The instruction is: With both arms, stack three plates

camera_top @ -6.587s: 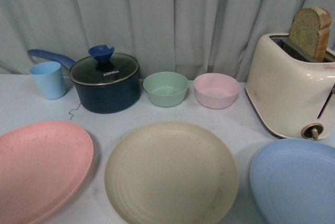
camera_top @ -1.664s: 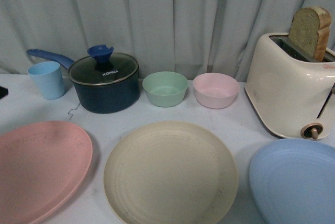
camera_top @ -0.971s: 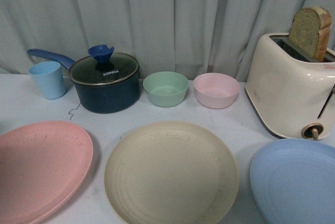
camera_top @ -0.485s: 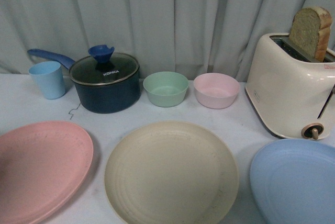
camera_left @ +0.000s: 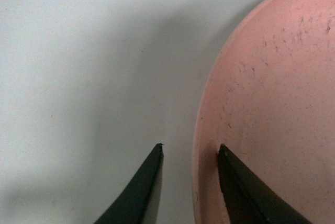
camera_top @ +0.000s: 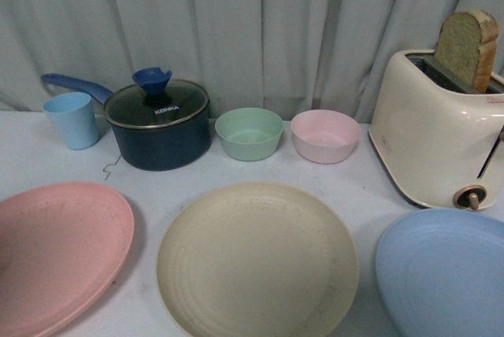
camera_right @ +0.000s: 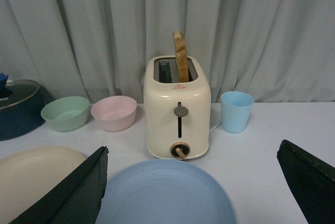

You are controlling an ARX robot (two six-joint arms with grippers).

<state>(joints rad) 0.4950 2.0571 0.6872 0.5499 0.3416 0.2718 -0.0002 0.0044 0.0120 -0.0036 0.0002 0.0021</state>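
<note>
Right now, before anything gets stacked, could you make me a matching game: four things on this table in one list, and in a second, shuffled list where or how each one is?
Things:
1. pink plate
2. beige plate
3. bread
4. pot

Places or states:
A. stands upright in the toaster
B. has its lid on
C. lies between the pink plate and the blue plate
D. its rim sits inside the closing left gripper

Pairs: 1-D, 2-C, 3-A, 4-B
</note>
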